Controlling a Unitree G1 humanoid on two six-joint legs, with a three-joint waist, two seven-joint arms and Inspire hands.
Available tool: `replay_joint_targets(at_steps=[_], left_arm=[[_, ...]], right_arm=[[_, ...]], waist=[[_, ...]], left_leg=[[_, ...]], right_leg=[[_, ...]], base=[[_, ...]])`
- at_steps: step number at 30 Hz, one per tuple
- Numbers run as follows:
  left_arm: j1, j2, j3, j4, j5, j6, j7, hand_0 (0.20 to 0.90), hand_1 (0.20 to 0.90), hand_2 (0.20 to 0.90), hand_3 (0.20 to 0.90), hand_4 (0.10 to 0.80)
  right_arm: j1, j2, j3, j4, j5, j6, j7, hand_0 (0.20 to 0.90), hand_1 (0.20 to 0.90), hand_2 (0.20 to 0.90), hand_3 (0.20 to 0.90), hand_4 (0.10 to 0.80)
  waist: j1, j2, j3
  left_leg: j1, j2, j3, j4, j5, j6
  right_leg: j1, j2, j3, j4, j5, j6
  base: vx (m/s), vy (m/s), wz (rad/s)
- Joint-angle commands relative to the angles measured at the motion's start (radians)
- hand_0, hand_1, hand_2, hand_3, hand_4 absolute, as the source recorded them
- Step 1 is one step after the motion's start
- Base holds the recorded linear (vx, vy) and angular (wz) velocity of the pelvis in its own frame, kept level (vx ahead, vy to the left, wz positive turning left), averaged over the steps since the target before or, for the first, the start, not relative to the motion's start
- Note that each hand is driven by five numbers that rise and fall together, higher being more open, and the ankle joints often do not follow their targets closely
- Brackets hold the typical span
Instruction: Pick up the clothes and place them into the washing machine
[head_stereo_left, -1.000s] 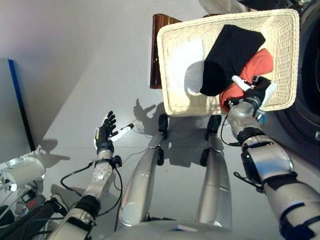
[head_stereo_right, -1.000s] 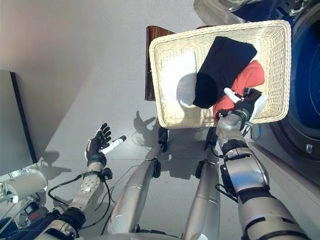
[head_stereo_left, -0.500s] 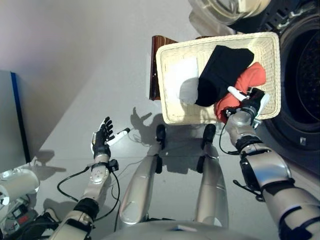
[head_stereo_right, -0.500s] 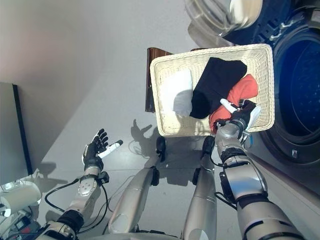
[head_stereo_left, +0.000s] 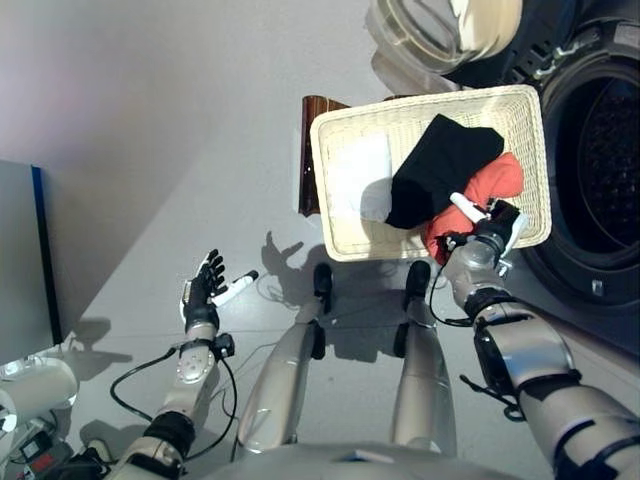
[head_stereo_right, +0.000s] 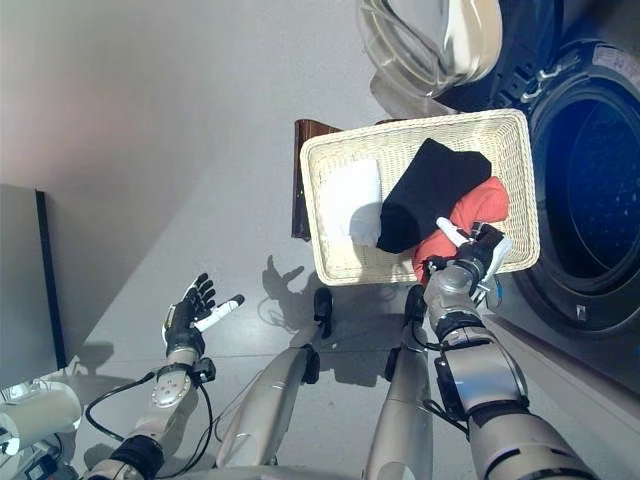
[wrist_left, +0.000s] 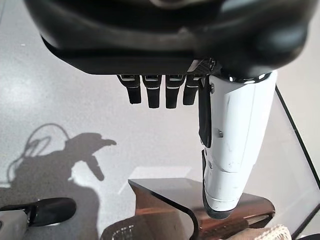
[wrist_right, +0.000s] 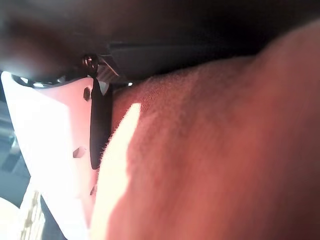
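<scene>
A white wicker basket (head_stereo_left: 330, 190) stands ahead on a dark brown wooden stool. In it a black garment (head_stereo_left: 440, 170) is draped over a red garment (head_stereo_left: 490, 185), and a white cloth (head_stereo_left: 355, 175) lies at its left end. My right hand (head_stereo_left: 487, 232) rests on the red garment at the basket's near right corner. In the right wrist view the red garment (wrist_right: 215, 150) fills the picture beside the white thumb cover. My left hand (head_stereo_left: 204, 292) is held open above the floor at the lower left, holding nothing; the left wrist view shows the same hand (wrist_left: 165, 40).
The washing machine's dark drum opening (head_stereo_left: 600, 170) is just right of the basket, with its door (head_stereo_left: 440, 30) swung open behind the basket. The dark brown wooden stool (head_stereo_left: 315, 150) sticks out from under the basket's left side. A grey panel (head_stereo_left: 20, 250) stands at the far left.
The whole picture has shifted: the basket looks smaller and more of the washing machine shows, so the camera moved. Both hands have risen a little, the right one still on the red garment.
</scene>
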Motion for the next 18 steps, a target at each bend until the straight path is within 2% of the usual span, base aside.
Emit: replay_joint_targets(at_steps=[1,2,3,10,11,12,13,14,15,16,17,18], left_arm=[[0.007,0.029,0.063,0.017,-0.01,-0.042,0.015,0.9,0.9,0.9,0.9,0.8],[0.006,0.027,0.061,0.024,-0.008,-0.042,0.015,0.9,0.9,0.9,0.9,0.8],[0.006,0.026,0.06,0.027,-0.009,-0.042,0.014,0.9,0.9,0.9,0.9,0.8],[0.015,0.023,0.068,0.034,-0.012,-0.039,0.015,0.9,0.9,0.9,0.9,0.8],[0.014,0.024,0.068,0.033,-0.009,-0.04,0.016,0.9,0.9,0.9,0.9,0.8],[0.013,0.024,0.067,0.034,-0.008,-0.041,0.017,0.9,0.9,0.9,0.9,0.8],[0.013,0.024,0.067,0.034,-0.008,-0.041,0.017,0.9,0.9,0.9,0.9,0.8],[0.013,0.024,0.066,0.031,-0.006,-0.041,0.018,0.9,0.9,0.9,0.9,0.8],[0.011,0.023,0.064,0.031,-0.004,-0.04,0.017,0.9,0.9,0.9,0.9,0.8],[0.01,0.023,0.063,0.035,-0.003,-0.04,0.017,0.9,0.9,0.9,0.9,0.8],[0.008,0.023,0.063,0.036,-0.005,-0.042,0.018,0.9,0.9,0.9,0.9,0.8],[0.008,0.025,0.064,0.033,-0.004,-0.044,0.02,0.9,0.9,0.9,0.9,0.8]], right_arm=[[-0.024,-0.051,0.037,-0.027,-0.014,-0.085,-0.007,0.48,0.48,0.48,0.48,0.5],[-0.028,-0.05,0.037,-0.024,-0.013,-0.086,-0.008,0.518,0.518,0.518,0.518,0.527],[-0.031,-0.05,0.039,-0.026,-0.013,-0.087,-0.01,0.9,0.9,0.9,0.9,0.8],[-0.025,-0.043,0.035,-0.017,-0.01,-0.088,-0.01,0.9,0.9,0.9,0.9,0.8],[-0.025,-0.043,0.036,-0.015,-0.017,-0.086,-0.012,0.582,0.582,0.582,0.582,0.573],[-0.025,-0.045,0.037,-0.014,-0.023,-0.086,-0.017,0.233,0.233,0.233,0.233,0.324],[-0.025,-0.045,0.037,-0.014,-0.024,-0.086,-0.017,0.2,0.2,0.2,0.2,0.3],[-0.025,-0.046,0.038,-0.016,-0.027,-0.086,-0.02,0.2,0.2,0.2,0.2,0.3],[-0.026,-0.047,0.038,-0.015,-0.027,-0.085,-0.017,0.274,0.274,0.274,0.274,0.353],[-0.027,-0.047,0.039,-0.012,-0.026,-0.085,-0.017,0.291,0.291,0.291,0.291,0.365],[-0.029,-0.05,0.041,-0.014,-0.029,-0.086,-0.017,0.2,0.2,0.2,0.2,0.3],[-0.03,-0.053,0.042,-0.016,-0.035,-0.085,-0.023,0.2,0.2,0.2,0.2,0.3]], waist=[[0.021,0.022,-0.055],[0.021,0.025,-0.055],[0.023,0.027,-0.055],[0.022,0.025,-0.059],[0.022,0.026,-0.059],[0.02,0.026,-0.06],[0.02,0.026,-0.06],[0.02,0.026,-0.059],[0.021,0.027,-0.059],[0.021,0.028,-0.059],[0.02,0.029,-0.057],[0.021,0.032,-0.056]], left_leg=[[-0.062,-0.005,-0.012,0.01,-0.024,-0.059],[-0.064,-0.004,-0.012,0.01,-0.024,-0.059],[-0.065,-0.003,-0.012,0.009,-0.023,-0.06],[-0.07,-0.001,-0.009,0.009,-0.024,-0.061],[-0.071,0.0,-0.008,0.01,-0.024,-0.061],[-0.072,0.0,-0.008,0.011,-0.024,-0.061],[-0.072,0.0,-0.008,0.011,-0.024,-0.061],[-0.074,-0.001,-0.007,0.011,-0.024,-0.061],[-0.075,-0.002,-0.006,0.012,-0.024,-0.06],[-0.077,-0.002,-0.005,0.013,-0.025,-0.06],[-0.079,-0.002,-0.004,0.013,-0.025,-0.061],[-0.081,-0.003,-0.003,0.014,-0.025,-0.061]], right_leg=[[0.054,0.031,-0.007,-0.057,-0.043,-0.025],[0.051,0.031,-0.005,-0.055,-0.044,-0.025],[0.049,0.032,-0.004,-0.054,-0.044,-0.025],[0.043,0.035,-0.003,-0.051,-0.047,-0.027],[0.04,0.034,-0.002,-0.05,-0.046,-0.027],[0.038,0.035,-0.001,-0.048,-0.046,-0.027],[0.038,0.035,-0.001,-0.048,-0.047,-0.027],[0.035,0.035,0.001,-0.046,-0.046,-0.027],[0.033,0.036,0.002,-0.045,-0.046,-0.027],[0.03,0.035,0.003,-0.043,-0.047,-0.028],[0.026,0.035,0.004,-0.042,-0.046,-0.028],[0.022,0.035,0.006,-0.04,-0.046,-0.028]], base=[[0.002,-0.001,-0.03],[0.0,0.0,0.0],[0.0,0.0,0.0],[0.0,0.0,0.0],[0.0,0.0,0.0],[0.0,0.0,0.0],[0.0,0.0,0.0],[0.0,0.0,0.0],[0.0,0.0,0.0],[0.0,0.0,0.0],[0.0,0.0,0.0],[0.0,0.0,0.0]])
